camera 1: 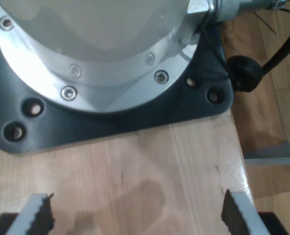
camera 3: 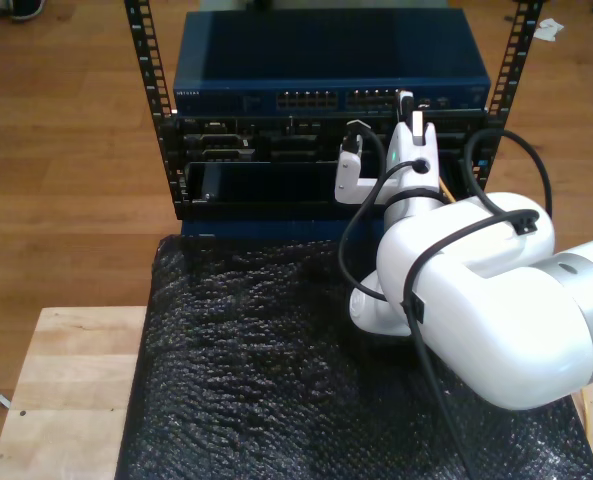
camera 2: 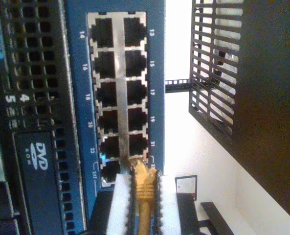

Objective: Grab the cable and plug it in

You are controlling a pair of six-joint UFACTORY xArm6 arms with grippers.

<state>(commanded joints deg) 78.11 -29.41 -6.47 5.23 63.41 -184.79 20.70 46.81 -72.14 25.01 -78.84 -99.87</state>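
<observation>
- Second wrist view: my second claw [camera 2: 144, 205] is closed on the cable [camera 2: 144, 193]; the white pads [camera 2: 120, 205] press on the yellow boot from both sides, orange cable running back between them.
- The plug tip sits at the mouth of a port near the "24T" mark, at the end of the blue switch [camera 2: 157, 98] port block. Whether it is fully seated I cannot tell.
- Beside the switch is a black perforated panel with a DVD drive [camera 2: 37, 181].
- First wrist view: my first claw [camera 1: 135, 215] is wide open and holds nothing, with both toothed pads [camera 1: 235, 215] apart over a wooden surface [camera 1: 149, 166], near a round metal arm base [camera 1: 86, 44] on a dark plate.
- Exterior view: a white arm [camera 3: 476, 290] reaches to the blue switch [camera 3: 326, 70] in the rack; its claw [camera 3: 408, 105] is at the port row, toward the exterior view's right. Black bubble wrap [camera 3: 276, 370] covers the surface in front.
</observation>
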